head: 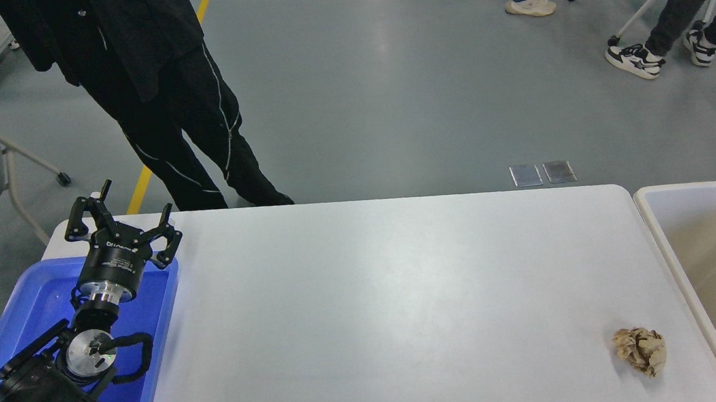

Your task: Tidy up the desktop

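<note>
Grey shop flooring (386, 80) is seen beyond the desktop (394, 302), which fills the middle of the head view; a crumpled brown paper ball (640, 350) is seen lying on it near the right edge, just beside the beige bin (660, 231); a blue tray (25, 292) is set at the left edge; the left gripper (129, 216) is held above the tray's far corner, its fingers spread apart and nothing between them; legs of a person in black (194, 131) are seen behind the table.
</note>
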Robot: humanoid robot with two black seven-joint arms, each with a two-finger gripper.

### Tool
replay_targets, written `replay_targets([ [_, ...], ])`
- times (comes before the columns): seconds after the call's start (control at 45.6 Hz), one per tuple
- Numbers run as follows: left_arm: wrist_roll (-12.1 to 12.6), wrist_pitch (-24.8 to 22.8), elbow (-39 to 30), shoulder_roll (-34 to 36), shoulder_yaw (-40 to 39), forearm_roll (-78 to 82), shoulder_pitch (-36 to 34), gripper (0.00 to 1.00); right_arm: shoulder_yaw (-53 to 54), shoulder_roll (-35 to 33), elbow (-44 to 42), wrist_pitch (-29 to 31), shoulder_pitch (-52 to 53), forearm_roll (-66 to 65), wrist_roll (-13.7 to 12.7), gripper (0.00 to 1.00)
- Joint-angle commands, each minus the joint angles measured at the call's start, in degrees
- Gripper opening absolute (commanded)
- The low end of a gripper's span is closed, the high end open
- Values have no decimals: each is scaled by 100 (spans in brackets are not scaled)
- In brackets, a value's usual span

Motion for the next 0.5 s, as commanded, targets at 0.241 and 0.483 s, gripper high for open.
replay_targets([
  [0.241, 0, 1, 0, 0, 0, 0, 0, 100, 2975, -661, 2306, -4, 1729, -10, 253, 100],
  [0.483, 0, 1, 0, 0, 0, 0, 0, 100, 4926, -820, 3915, 49, 1545, -10, 455, 100],
])
